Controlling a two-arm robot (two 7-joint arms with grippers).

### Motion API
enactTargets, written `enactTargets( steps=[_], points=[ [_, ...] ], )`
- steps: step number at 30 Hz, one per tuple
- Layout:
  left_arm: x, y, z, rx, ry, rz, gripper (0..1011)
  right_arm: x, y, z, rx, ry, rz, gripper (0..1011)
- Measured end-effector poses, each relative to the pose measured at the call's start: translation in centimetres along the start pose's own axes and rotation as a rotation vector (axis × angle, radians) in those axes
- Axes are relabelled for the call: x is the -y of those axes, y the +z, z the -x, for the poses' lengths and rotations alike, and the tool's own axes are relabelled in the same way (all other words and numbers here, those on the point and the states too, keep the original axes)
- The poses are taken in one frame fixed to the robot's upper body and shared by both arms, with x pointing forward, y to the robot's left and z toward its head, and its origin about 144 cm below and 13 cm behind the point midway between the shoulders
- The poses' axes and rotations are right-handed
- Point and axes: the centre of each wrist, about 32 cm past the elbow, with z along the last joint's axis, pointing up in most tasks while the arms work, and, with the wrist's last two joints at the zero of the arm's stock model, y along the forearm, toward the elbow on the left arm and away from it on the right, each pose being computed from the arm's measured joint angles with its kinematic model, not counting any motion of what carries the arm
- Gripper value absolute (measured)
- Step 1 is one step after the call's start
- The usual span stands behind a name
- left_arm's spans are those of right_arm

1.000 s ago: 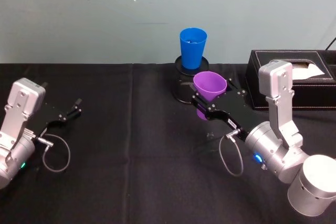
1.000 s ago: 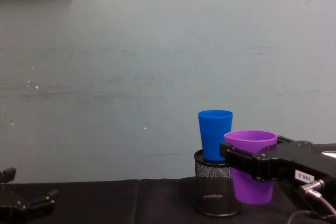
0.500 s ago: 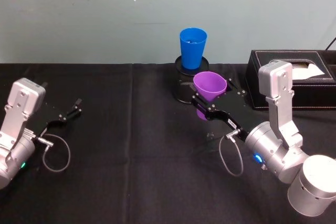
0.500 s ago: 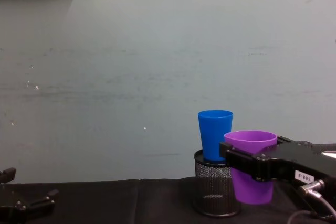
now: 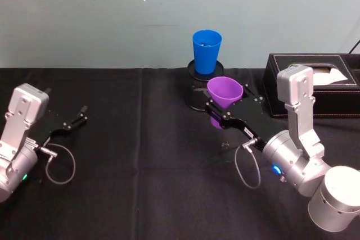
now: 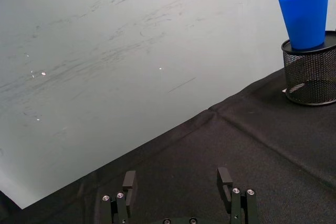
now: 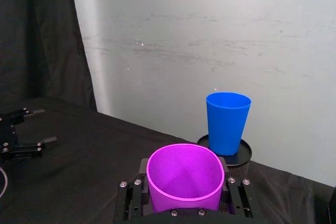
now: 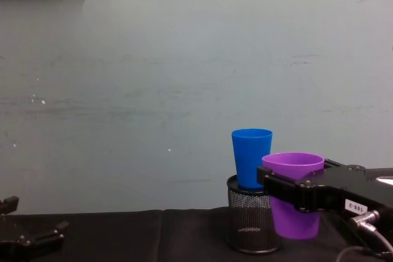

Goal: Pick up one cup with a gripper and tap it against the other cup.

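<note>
My right gripper (image 5: 228, 102) is shut on the purple cup (image 5: 225, 90), clamping it just below the rim and holding it upright above the table. The right wrist view shows the purple cup (image 7: 185, 179) between the jaws, with the blue cup (image 7: 227, 121) a short way beyond it and not touching. The blue cup (image 5: 206, 50) stands on top of a black mesh pen holder (image 5: 197, 93). In the chest view the purple cup (image 8: 295, 222) hangs just right of the blue cup (image 8: 252, 157), its rim lower. My left gripper (image 5: 75, 120) rests open at the far left.
A black box with white stitching (image 5: 315, 85) stands at the back right, close behind my right arm. The table wears a black cloth (image 5: 140, 155). A pale wall rises right behind the pen holder (image 8: 249, 225).
</note>
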Motion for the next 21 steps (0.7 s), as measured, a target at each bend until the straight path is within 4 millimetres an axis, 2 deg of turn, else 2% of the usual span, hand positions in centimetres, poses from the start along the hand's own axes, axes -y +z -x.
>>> enactTargets(
  steps=[21],
  points=[
    [0.00,0.00,0.00,0.000,0.000,0.000,1000,0.00,0.00,0.00,0.000,0.000,0.000,726]
  ],
)
